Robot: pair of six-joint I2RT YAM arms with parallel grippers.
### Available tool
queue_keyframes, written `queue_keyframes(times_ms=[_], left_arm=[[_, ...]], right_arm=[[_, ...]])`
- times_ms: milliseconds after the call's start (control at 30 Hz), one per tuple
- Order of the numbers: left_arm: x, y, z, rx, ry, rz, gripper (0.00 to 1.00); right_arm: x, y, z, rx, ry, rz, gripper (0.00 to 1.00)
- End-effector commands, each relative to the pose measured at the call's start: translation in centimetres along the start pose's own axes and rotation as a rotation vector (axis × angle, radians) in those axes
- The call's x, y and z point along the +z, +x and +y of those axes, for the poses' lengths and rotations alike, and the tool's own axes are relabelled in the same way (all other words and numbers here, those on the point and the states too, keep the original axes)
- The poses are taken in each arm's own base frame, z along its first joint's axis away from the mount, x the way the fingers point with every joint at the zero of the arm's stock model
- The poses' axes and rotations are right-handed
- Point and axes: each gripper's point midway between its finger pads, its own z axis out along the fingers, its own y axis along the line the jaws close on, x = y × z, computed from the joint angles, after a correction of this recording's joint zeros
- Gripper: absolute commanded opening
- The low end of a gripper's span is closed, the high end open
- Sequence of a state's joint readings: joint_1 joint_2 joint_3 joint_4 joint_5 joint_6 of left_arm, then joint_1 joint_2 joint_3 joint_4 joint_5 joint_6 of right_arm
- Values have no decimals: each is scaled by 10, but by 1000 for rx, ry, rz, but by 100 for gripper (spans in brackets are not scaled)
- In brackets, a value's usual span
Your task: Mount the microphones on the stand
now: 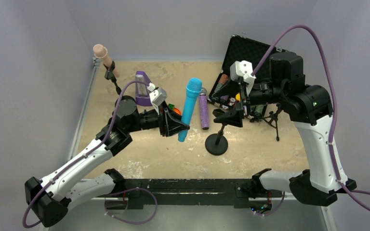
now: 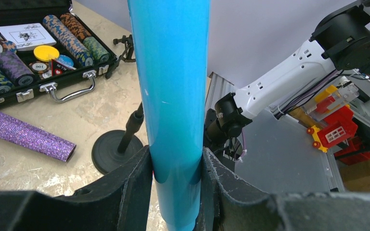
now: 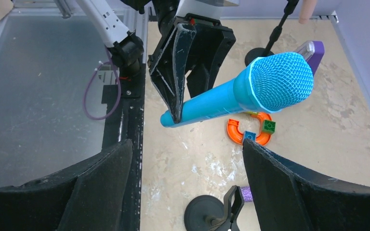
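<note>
The left fingers [image 2: 130,192] are clamping the blue microphone [image 1: 191,108] by its handle above the worktop [image 1: 149,156]. The right fingers [image 3: 101,178] are hanging wide open over the stand [image 1: 217,144]. The next move likely calls for seating the handle in its clip [image 3: 231,204].

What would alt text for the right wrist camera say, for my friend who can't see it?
The left hand grips a light blue microphone by its tail end above the table, mesh head pointing right. In the foreground the open right hand frames a small round-based stand with a clip.
</note>
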State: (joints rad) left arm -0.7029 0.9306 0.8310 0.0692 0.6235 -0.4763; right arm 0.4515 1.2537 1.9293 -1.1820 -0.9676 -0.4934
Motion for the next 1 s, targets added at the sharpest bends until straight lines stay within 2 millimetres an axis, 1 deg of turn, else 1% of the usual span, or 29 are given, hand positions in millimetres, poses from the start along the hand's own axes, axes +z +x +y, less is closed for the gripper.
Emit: queue_keyframes(times_ms=[0, 100, 200, 300, 333, 367, 433, 500, 567, 667, 767, 867, 967], left_arm=[[4, -35, -19, 136, 82, -91, 0], [7, -32, -11, 195, 67, -87, 0], [13, -25, 1, 274, 50, -67, 0], [20, -19, 8, 356, 72, -48, 0], [22, -18, 9, 382, 83, -41, 0], [25, -16, 10, 401, 99, -34, 0], [30, -14, 11, 453, 135, -25, 0], [35, -12, 12, 491, 174, -28, 0], [40, -10, 13, 519, 197, -35, 0], [46, -11, 17, 570, 213, -46, 0], [53, -11, 20, 612, 235, -58, 0], [59, -10, 23, 619, 252, -47, 0], [65, -9, 27, 617, 262, -35, 0]], right_arm=[[6, -12, -6, 57, 0, -46, 87], [3, -7, -16, 75, 76, -22, 88], [-9, 8, -30, 99, 178, 1, 90], [-22, 37, -43, 111, 247, 40, 93], [-22, 56, -47, 121, 258, 76, 94], [-21, 70, -46, 111, 253, 105, 95], [-16, 95, -39, 67, 206, 143, 96], [-16, 111, -37, -20, 210, 159, 97], [-18, 122, -44, -130, 257, 173, 99], [-21, 134, -51, -244, 308, 186, 99], [-17, 142, -52, -234, 295, 191, 99], [-11, 149, -49, -230, 259, 186, 98], [-9, 147, -50, -260, 265, 148, 98]])
